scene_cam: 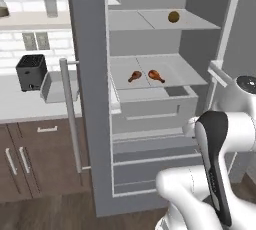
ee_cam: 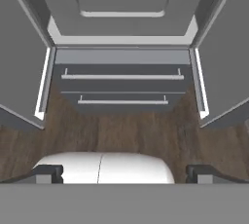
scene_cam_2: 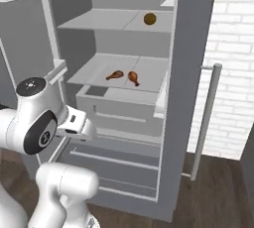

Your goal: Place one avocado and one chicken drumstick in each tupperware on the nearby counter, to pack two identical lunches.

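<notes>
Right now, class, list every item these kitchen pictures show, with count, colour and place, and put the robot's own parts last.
chicken drumstick: two, reddish-brown, side by side on the middle fridge shelf.
avocado: one, olive-brown, on the top fridge shelf.
tupperware: one, light grey, on the counter beside the toaster.
counter: one, off-white, left of the fridge.
toaster: one, black, on the counter by the wall.
fridge: one, grey, doors open, drawers below the shelves.
cabinets: dark brown, pale handles, under the counter.
floor: dark wood, before the fridge.
arm: one, white with dark joints, before the fridge.
gripper: one, dark tips set wide apart, holding nothing.
</notes>
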Available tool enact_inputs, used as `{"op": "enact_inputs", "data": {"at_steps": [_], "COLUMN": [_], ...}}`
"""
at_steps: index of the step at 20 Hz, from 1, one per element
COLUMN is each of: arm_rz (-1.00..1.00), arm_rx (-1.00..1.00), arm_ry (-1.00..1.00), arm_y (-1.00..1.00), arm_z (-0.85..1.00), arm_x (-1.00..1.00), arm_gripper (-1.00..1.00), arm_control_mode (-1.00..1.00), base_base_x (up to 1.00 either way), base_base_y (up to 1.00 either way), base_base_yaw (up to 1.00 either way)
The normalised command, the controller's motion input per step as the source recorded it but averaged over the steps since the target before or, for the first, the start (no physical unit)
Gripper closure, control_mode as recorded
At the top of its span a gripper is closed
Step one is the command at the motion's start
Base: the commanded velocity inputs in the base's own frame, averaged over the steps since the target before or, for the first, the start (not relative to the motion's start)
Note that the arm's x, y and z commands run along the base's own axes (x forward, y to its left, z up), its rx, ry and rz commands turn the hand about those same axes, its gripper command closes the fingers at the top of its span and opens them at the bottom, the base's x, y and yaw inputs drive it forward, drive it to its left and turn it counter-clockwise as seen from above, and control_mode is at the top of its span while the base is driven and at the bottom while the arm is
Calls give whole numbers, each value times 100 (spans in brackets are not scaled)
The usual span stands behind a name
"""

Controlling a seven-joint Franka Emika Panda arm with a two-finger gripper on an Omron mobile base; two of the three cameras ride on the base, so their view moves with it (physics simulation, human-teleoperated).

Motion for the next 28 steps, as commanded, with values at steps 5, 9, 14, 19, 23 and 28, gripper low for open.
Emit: {"op": "enact_inputs", "data": {"at_steps": [5,9,14,19,23,28], "arm_rz": [0,0,0,0,0,0], "arm_rx": [0,0,0,0,0,0], "arm_ry": [0,0,0,0,0,0], "arm_y": [0,0,0,0,0,0], "arm_z": [0,0,0,0,0,0], "arm_x": [0,0,0,0,0,0], "arm_gripper": [-100,-100,-100,-100,-100,-100], "arm_control_mode": [100,100,100,100,100,100], "base_base_x": [31,72,60,53,53,21], "base_base_y": [-8,6,9,1,0,0], "base_base_yaw": [10,-43,-31,1,6,4]}}
